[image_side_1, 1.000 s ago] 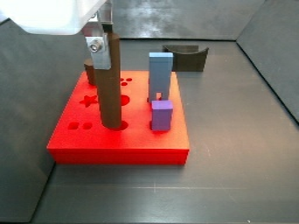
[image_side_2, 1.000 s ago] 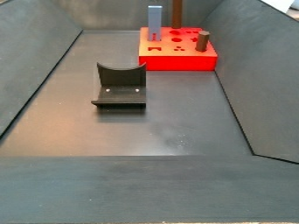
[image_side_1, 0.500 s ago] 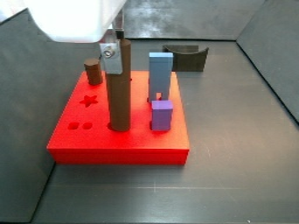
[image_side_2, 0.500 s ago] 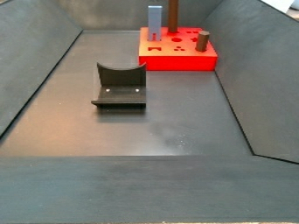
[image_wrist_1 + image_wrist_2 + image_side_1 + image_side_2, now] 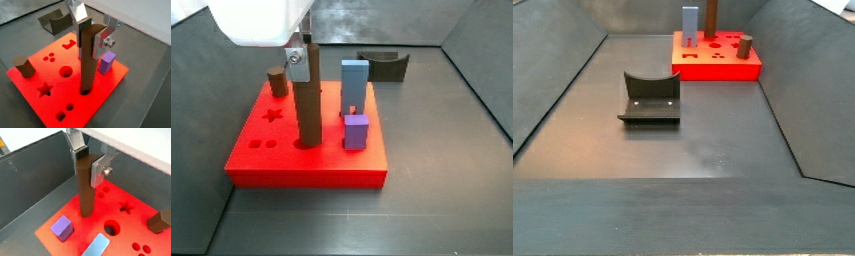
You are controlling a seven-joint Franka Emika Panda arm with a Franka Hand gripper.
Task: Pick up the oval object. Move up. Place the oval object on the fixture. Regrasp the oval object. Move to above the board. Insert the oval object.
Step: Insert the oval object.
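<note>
While both wrist views show the gripper (image 5: 93, 26) closed on the top of the long slim dark-brown oval object (image 5: 88, 60), its flat silver fingers (image 5: 78, 143) pressed against opposite sides of the peg, a side view shows only one silver finger plate (image 5: 298, 60) under the white gripper housing (image 5: 261, 22). The oval object hangs upright below the gripper, its lower end beside a cut-out of the large flat red board (image 5: 77, 102); it is not yet in it. In a wrist view the small dark grey-olive fixture (image 5: 55, 20) stands on the floor beyond the board, well apart from the gripper. A short stubby brown cylinder (image 5: 24, 67) stands at one board corner, a small purple block (image 5: 107, 61) just beside the peg, and a tall blue block (image 5: 354, 84) behind it in a side view. In the far side view the gripper is cut off at the frame edge; the peg (image 5: 711, 17) and board (image 5: 718, 66) show, small.
</note>
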